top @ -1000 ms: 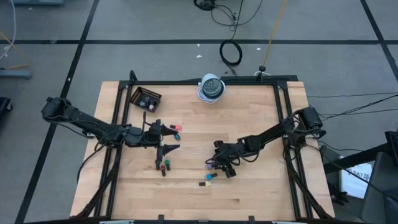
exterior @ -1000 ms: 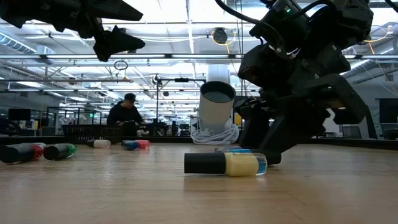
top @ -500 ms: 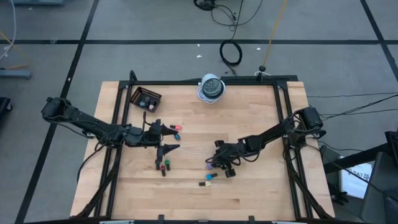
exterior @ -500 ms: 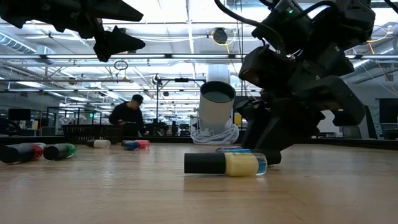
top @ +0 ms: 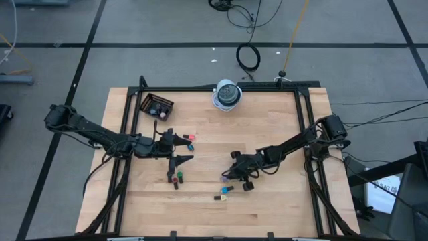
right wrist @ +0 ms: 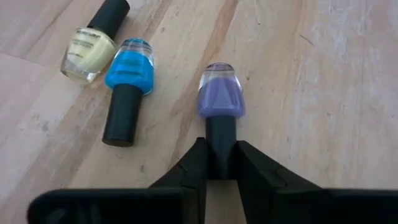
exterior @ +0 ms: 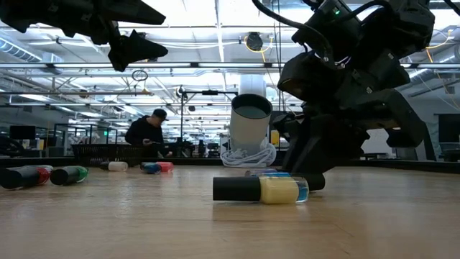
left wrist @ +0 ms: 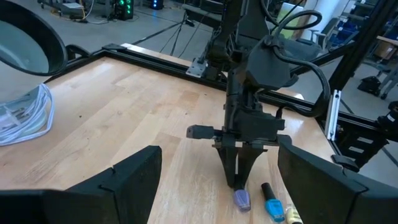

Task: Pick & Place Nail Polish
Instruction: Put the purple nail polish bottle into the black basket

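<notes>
A purple nail polish bottle (right wrist: 222, 93) lies on its side on the table, with my right gripper (right wrist: 221, 171) shut on its black cap. In the high view that gripper (top: 232, 176) is right of the table's middle. Close beside it lie a blue bottle (right wrist: 129, 68) and a yellow bottle (right wrist: 87, 50). My left gripper (top: 186, 148) hangs open above the table's left middle, over nothing. Pink and blue bottles (top: 190, 138) lie by it, and red and green bottles (top: 176, 178) lie just nearer the front edge. My right gripper pinches the purple bottle's black cap (right wrist: 221, 134) between its two fingers, one on each side. The fingers slant down from the table's right side and run along the bottle. The bottle lies flat on the wood, its purple body pointing away from the gripper.
A small black tray (top: 156, 106) holding bottles sits at the far left corner. A white cylinder (top: 227, 94) on coiled cable stands at the far edge's middle. Black frame rails (top: 302, 127) run along the table's sides. A person shows in the room behind.
My right gripper has shut its fingers on the purple bottle's cap while staying in place. The bottle has stayed lying on the table.
</notes>
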Robot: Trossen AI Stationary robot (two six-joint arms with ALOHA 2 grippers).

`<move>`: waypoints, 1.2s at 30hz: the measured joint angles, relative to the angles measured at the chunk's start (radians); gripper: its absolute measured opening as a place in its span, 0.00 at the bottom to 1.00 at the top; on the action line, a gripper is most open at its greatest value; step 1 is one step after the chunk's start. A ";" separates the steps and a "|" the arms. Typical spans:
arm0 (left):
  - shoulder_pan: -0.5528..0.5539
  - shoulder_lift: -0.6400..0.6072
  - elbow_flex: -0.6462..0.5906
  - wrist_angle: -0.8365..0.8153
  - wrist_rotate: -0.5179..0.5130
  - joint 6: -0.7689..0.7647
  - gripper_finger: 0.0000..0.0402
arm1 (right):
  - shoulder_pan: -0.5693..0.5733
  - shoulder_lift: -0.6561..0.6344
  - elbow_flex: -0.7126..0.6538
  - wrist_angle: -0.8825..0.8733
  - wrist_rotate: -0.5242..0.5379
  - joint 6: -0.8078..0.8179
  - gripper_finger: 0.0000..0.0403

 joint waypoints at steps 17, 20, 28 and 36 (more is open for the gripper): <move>0.000 0.000 0.000 0.003 0.000 0.000 0.77 | -0.034 -0.279 -0.002 -0.060 0.184 -0.089 0.12; 0.000 0.000 0.000 0.005 0.000 0.000 0.77 | -0.044 -0.291 -0.011 -0.057 0.249 -0.088 0.12; 0.001 0.000 0.000 0.006 0.000 -0.001 0.77 | -0.069 -0.290 -0.061 -0.052 0.315 -0.087 0.12; 0.096 0.000 0.001 0.004 -0.044 0.059 0.77 | -0.235 -0.290 -0.064 0.020 0.210 -0.151 0.12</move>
